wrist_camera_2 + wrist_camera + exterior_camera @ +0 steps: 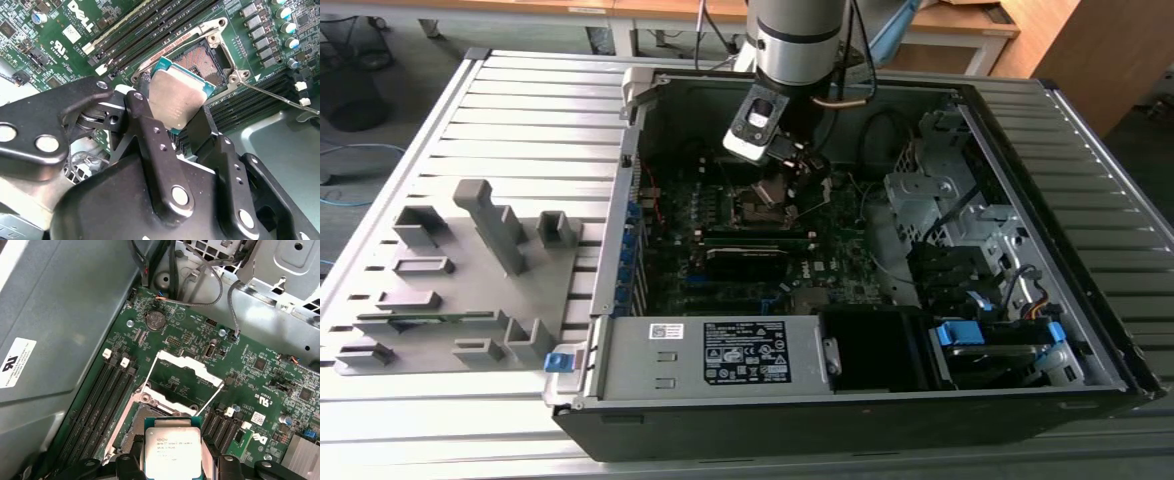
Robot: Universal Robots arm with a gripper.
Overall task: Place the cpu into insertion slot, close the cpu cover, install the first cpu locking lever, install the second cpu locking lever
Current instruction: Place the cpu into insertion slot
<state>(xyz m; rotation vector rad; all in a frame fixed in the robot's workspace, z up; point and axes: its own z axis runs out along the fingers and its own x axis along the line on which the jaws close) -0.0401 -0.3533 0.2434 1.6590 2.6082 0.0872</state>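
- Your gripper [787, 168] hung inside the open computer case [854, 430], in the upper middle of the exterior view.
- Its fingers [145, 117] were closed on the cpu [175, 97], pinching two opposite edges, with its silver-grey top facing the cameras in both wrist views.
- You held the cpu just above the insertion slot [207, 60], covering one corner of it. Most of the slot's dark contact field lay bare, so the chip was not seated.
- The cpu cover [190, 367] stood flipped open beyond the slot.
- A thin metal lever [272, 95] ran out from the socket's corner.
- The case sat on the slatted table [454, 100], with a grey fixture [480, 260] at the exterior view's left.
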